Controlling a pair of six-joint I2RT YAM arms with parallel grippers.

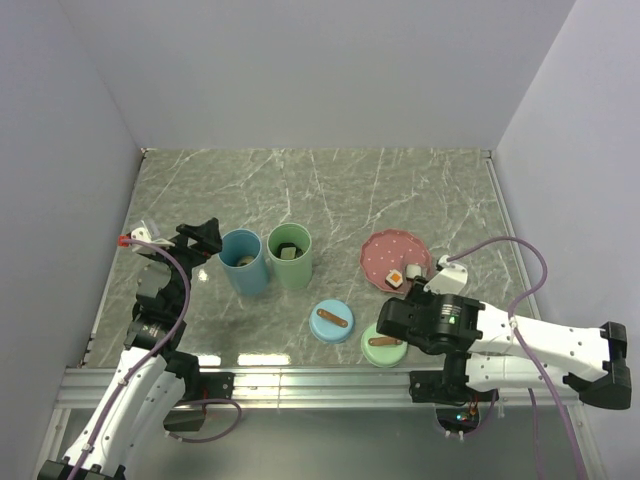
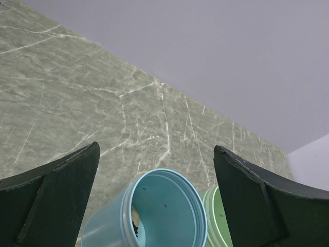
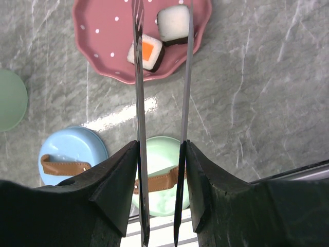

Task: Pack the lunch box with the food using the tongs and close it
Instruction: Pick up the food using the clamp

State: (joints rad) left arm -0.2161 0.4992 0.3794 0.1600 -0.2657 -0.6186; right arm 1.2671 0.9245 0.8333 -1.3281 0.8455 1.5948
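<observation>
A: What's on the left?
B: The left fingers (image 2: 56, 190) stand wide apart, holding nothing, to the left of the blue tub (image 1: 243, 262). The green tub (image 1: 290, 255) is just beside it, a food piece (image 1: 288, 252) inside.
A: And rightward?
B: A blue lid (image 1: 331, 321) and a green lid (image 1: 383, 345) lie on the desk (image 1: 400, 190). The right fingers (image 3: 113, 185), half closed, clamp the tongs (image 3: 139, 77), whose tips reach over the pink plate (image 3: 103, 36) at the orange-topped piece (image 3: 148, 53), a white piece (image 3: 174, 23) just beside it.

Pink dotted plate (image 1: 381, 249); veined grey marble table (image 1: 350, 190).
</observation>
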